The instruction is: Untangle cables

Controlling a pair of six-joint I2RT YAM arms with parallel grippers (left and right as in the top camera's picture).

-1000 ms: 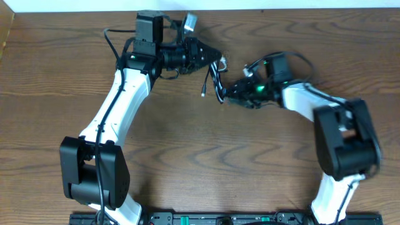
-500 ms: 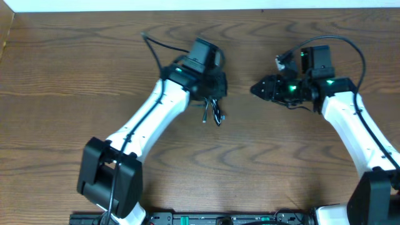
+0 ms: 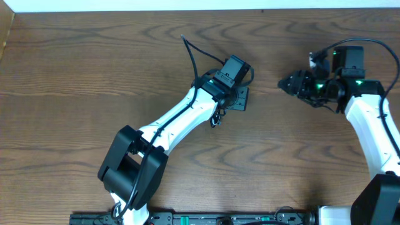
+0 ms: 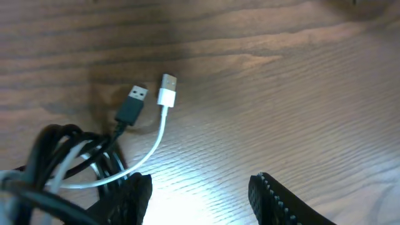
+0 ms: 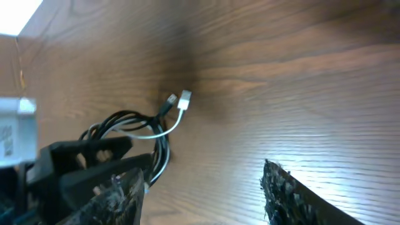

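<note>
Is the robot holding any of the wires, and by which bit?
Nothing is held. The left gripper and right gripper are open, with nothing between their fingers. The cables hang above the table at a finger of the left one.

A dark brown wooden tabletop [image 3: 75, 75] with wavy grain fills the overhead view. A white strip [image 3: 125, 5] runs along its far edge, and a black rail [image 3: 206, 219] lies along the near edge. Up close, bright light glares off the wood.
</note>
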